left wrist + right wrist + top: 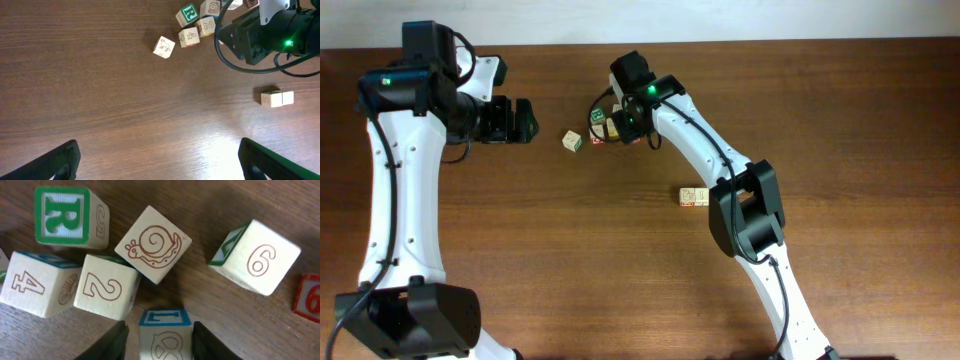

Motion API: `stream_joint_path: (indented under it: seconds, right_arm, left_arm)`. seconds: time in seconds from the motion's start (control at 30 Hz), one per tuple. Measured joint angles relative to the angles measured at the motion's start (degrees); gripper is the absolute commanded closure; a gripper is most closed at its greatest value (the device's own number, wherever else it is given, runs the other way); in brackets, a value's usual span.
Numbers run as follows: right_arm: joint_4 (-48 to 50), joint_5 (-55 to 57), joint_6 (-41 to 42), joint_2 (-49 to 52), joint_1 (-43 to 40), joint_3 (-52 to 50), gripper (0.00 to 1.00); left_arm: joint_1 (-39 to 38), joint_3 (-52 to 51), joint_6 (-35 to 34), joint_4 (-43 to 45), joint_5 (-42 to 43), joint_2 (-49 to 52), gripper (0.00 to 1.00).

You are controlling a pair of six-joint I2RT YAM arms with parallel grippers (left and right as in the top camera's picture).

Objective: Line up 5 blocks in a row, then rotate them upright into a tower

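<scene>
Wood blocks (152, 245) sit bunched at the counter's (570, 260) far middle. Right pincer (159, 330) straddles the blue-topped block (165, 317), can't tell if it's squeezing; left pincer (160, 162) gapes wide, idle. Next, I'd guess: pinch and twist it.

Arm links (390, 200): white shells
Joints (745, 215): black housings
Cables (216, 37): thin, black, looped
Right wrist light (649, 97): green
Left fingers (55, 162): black

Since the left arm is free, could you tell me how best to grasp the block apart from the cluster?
Come from above and close on two opposite side faces of the lone block. It stands clear of the cluster, so its sides look free; it sits skewed, so rotate the grip to meet flat faces.
</scene>
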Motion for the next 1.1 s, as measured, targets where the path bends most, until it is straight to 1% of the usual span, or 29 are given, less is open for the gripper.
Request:
stream_joint_path:
  seconds: [0.1,0.23,0.27,0.33,0.37,0.43,0.5,0.63,0.73,0.87,1.1]
  right_arm:
    - [-0.07,0.66,-0.17,0.0,-0.04,0.0,0.7]
    - [-1.66,0.9,-0.15,-0.07,-0.04,0.02,0.71]
    - [-3.41,0.9,0.37,-0.13,-0.04,0.2,0.72]
    - [-5.88,1.03,2.25,-0.31,-0.04,0.42,0.73]
    - [-8.17,1.01,4.28,-0.52,-0.04,0.52,0.76]
    - [-12.55,-0.11,7.67,-0.83,-0.04,0.85,0.77]
    - [-17.64,-2.1,11.58,-1.16,-0.11,0.98,0.77]
    - [-26.73,-5.99,14.97,-1.25,-0.15,1.01,0.77]
    - [-32.2,-7.28,16.02,-1.22,-0.15,0.81,0.76]
    - [-36.85,-7.48,16.33,-1.07,-0.15,0.28,0.76]
    - [-40.13,-6.32,16.35,-0.83,-0.15,0.11,0.76]
  left_arm:
    - [0.0,0.0,0.0,0.02,0.0,0.0,0.01]
    - [0.0,0.0,0.0,0.02,0.0,0.0,0.01]
    - [0.0,0.0,0.0,0.02,0.0,0.0,0.01]
    - [0.0,0.0,0.0,0.02,0.0,0.0,0.01]
    - [0.0,0.0,0.0,0.02,0.0,0.0,0.01]
    - [0.0,0.0,0.0,0.02,0.0,0.0,0.01]
    - [0.0,0.0,0.0,0.02,0.0,0.0,0.01]
    - [0.0,0.0,0.0,0.0,0.0,0.0,0.01]
    - [0.0,0.0,0.0,0.02,0.0,0.0,0.01]
    - [0.0,0.0,0.0,0.0,0.0,0.0,0.01]
    - [0.0,0.0,0.0,0.02,0.0,0.0,0.01]
